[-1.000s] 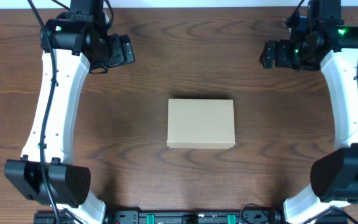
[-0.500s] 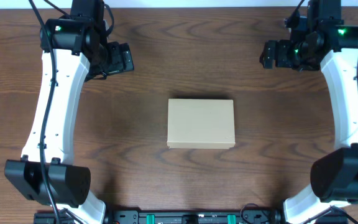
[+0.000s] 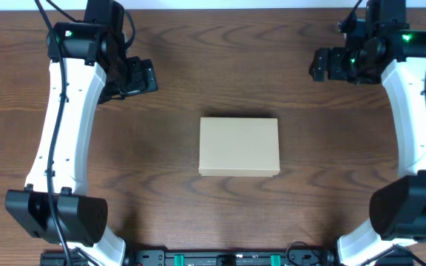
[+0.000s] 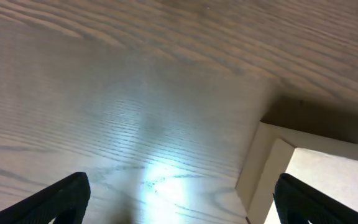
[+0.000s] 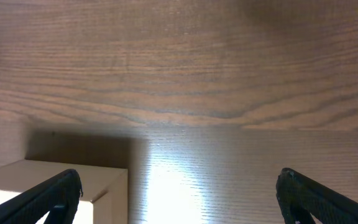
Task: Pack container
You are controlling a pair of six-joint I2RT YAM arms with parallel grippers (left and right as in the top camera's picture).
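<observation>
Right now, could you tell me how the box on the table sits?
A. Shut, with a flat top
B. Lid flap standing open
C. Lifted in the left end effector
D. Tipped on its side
A: from overhead the box shows an unbroken flat top, with no flap raised and nothing touching it.

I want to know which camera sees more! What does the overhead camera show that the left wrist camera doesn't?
Only the overhead view shows the whole flat top of the small tan cardboard box, the white left arm, the white right arm and the right claw. Only the left wrist view shows the box's corner and side wall up close, framed by the left claw, which is spread wide and empty. Both show the box resting on the dark brown wooden table.
</observation>
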